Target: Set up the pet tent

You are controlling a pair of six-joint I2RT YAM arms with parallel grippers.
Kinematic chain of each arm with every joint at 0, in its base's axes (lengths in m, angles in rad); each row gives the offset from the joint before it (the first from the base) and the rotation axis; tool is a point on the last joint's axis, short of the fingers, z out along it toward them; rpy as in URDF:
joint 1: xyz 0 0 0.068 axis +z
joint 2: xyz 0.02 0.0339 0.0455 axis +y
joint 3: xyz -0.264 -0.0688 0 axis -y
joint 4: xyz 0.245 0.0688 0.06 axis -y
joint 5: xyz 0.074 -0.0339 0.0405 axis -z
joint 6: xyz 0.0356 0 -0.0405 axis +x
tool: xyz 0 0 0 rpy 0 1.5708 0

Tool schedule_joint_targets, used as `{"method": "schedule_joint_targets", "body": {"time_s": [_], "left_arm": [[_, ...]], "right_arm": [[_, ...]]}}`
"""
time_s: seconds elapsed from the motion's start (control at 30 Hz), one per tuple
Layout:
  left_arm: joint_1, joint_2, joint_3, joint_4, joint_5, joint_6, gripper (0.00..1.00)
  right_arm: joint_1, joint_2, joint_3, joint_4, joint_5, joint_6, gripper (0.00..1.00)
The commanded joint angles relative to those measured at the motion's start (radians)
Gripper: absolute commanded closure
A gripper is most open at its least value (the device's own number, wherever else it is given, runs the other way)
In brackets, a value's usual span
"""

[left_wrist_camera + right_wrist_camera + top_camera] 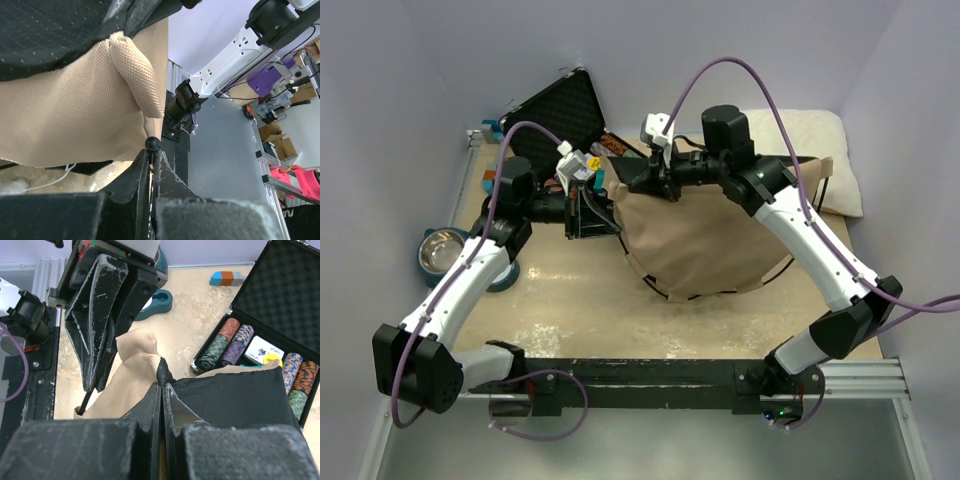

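The pet tent (705, 235) is partly raised, its tan cloth spread over its poles and held up by the pincers, right of the middle and toward the far edge. Both arms meet at its far left corner.

The left pincer (151, 161) is closed on a thin dark pole (152, 144). The pole's ball tip pokes out just past the fingertips, beside a folded tan pocket of the cloth. I judge that the pole end is being steered into that pocket.

The right pincer (162, 387) is closed on a bunched bit of the tent's black edge. It may be a loop or a seam, but the view is too close to tell. The grip lifts the cloth and presents the corner to the other arm.

The open black case (558, 108) of chips (235, 337) stands at the far edge, just behind both pincers, so there is little room to draw back that way. The white pillow (825, 140) fills the far right corner, with the tent's far side against it. A metal bowl (440, 250) and a teal object (160, 300) sit near the left edge, out of the way. The right arm crosses above the tent and could hinder the cloth from rising.
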Motion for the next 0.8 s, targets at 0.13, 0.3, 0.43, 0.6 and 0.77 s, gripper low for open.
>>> {"method": "schedule_joint_targets", "body": {"time_s": [0.13,0.3,0.43,0.6,0.77], "left_arm": [[-0.004,0.023,0.065,0.015,-0.014,-0.007,1.0],[-0.005,0.029,0.068,0.016,-0.015,-0.009,1.0],[-0.005,0.029,0.063,0.012,-0.021,-0.006,1.0],[-0.005,0.032,0.06,0.008,-0.029,-0.009,1.0],[-0.024,0.027,0.034,0.016,-0.02,-0.024,1.0]], "right_arm": [[0.043,-0.048,-0.018,-0.027,-0.026,-0.065,1.0],[0.054,-0.043,-0.018,-0.032,-0.023,-0.075,1.0],[0.056,-0.039,-0.008,-0.04,-0.026,-0.087,1.0],[0.056,-0.038,-0.004,-0.05,-0.012,-0.099,1.0],[0.062,-0.032,0.0,-0.02,0.009,-0.072,1.0]]}}
